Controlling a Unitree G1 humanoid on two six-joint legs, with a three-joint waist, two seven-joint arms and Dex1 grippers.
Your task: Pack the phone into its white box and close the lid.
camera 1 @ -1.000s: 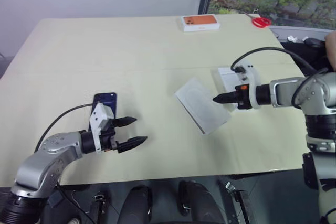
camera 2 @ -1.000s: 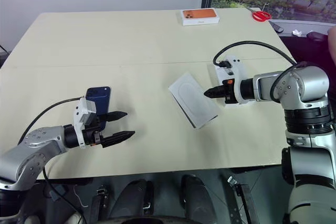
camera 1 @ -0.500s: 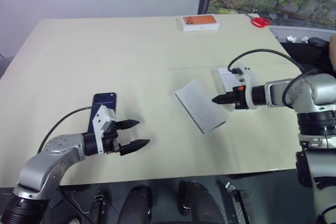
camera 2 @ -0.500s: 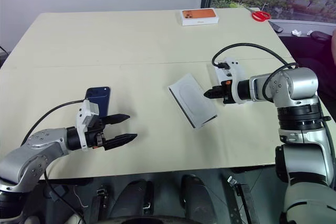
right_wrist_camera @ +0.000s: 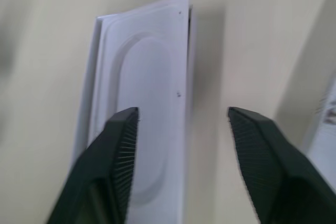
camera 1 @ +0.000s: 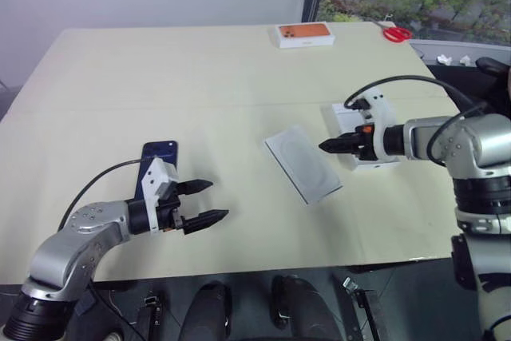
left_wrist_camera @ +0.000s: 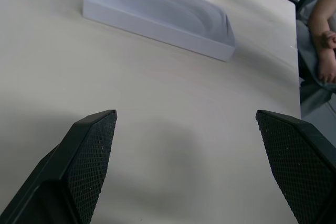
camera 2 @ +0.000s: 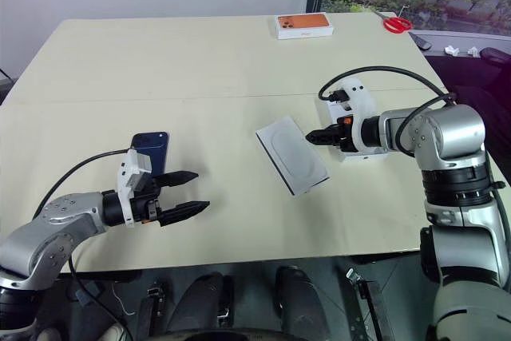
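since a moment ago the right gripper [right_wrist_camera: 181,145] has opened up; its two black fingers now stand apart, holding nothing, over the edge of the flat white insert [camera 1: 303,164]. behind that arm sits the white box [camera 1: 355,129]. the left gripper [camera 1: 204,201] is wide open and empty above the table [camera 1: 200,77]. the phone [camera 1: 159,152] lies flat just behind it.
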